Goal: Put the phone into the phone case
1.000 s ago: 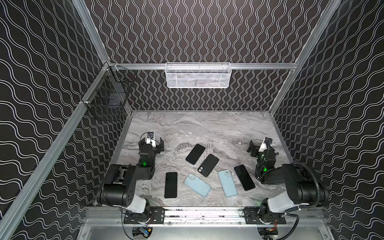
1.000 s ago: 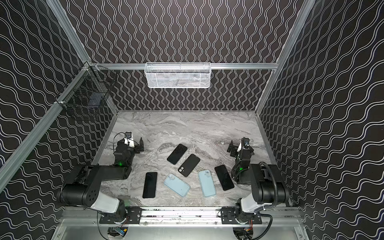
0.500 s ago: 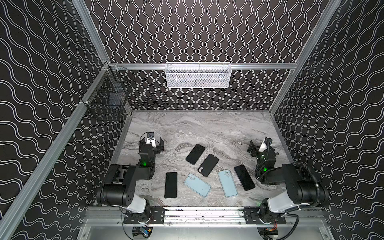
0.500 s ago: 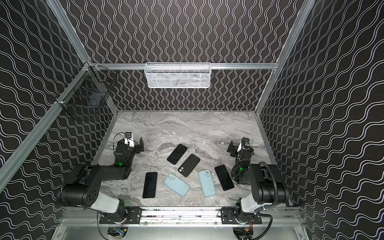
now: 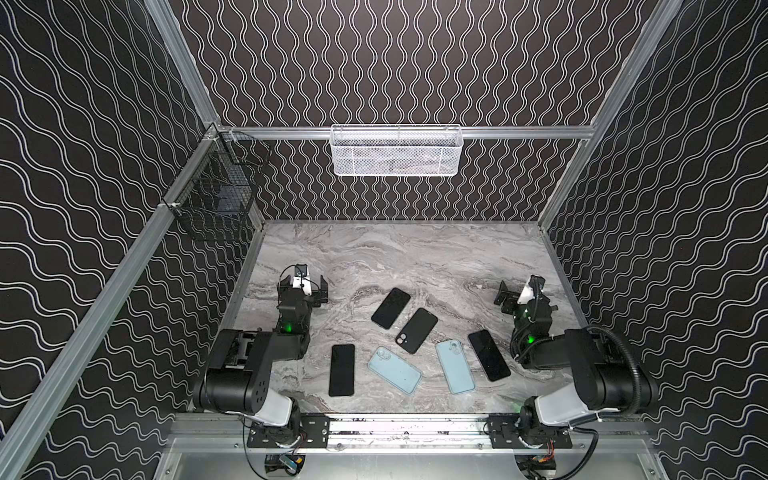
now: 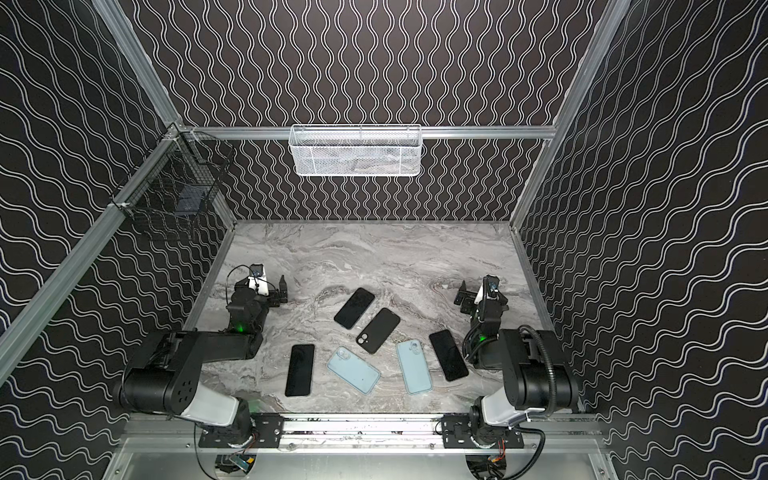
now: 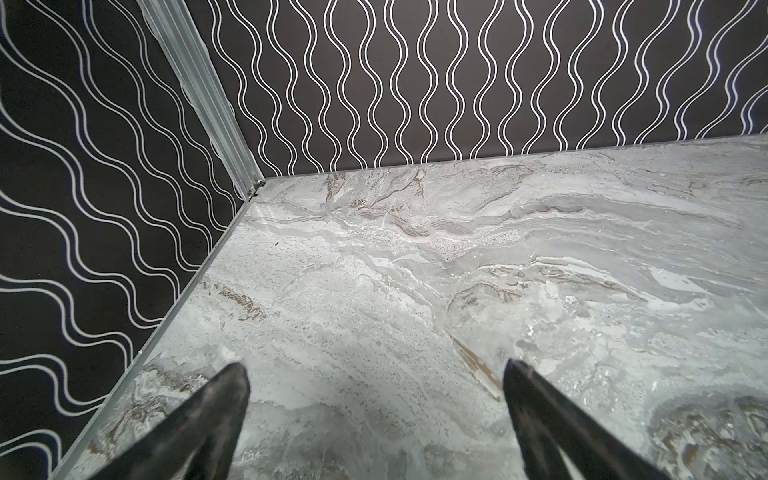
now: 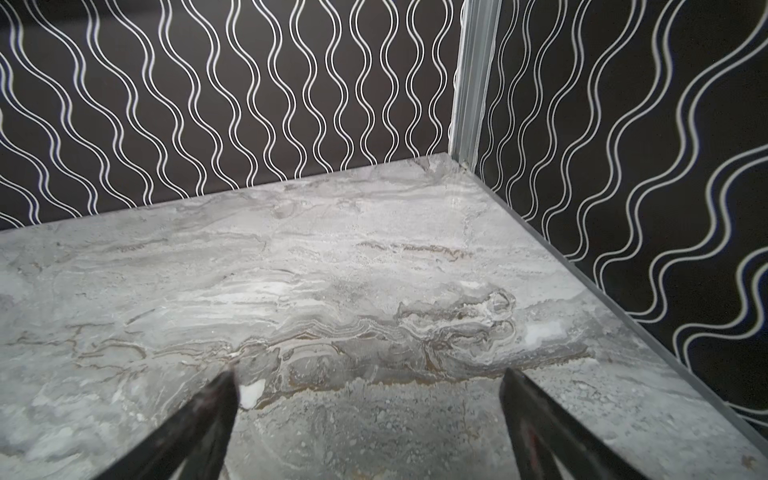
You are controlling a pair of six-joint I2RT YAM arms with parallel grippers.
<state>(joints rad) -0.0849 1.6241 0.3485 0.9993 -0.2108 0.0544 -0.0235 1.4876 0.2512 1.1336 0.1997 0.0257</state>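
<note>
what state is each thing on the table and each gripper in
left gripper: fingers open, empty
right gripper: fingers open, empty
left black phone: flat, uncased
back black phone: flat, uncased
right black phone: flat, uncased
black case: flat, open side up
left blue piece: flat, open side up
right blue piece: flat, open side up

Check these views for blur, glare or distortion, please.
Both top views: sharp, evenly lit, no glare on the grey marbled tabletop. Left wrist view: black left end effector soft up close. Right wrist view: softer overall, black right end effector blurred.
</note>
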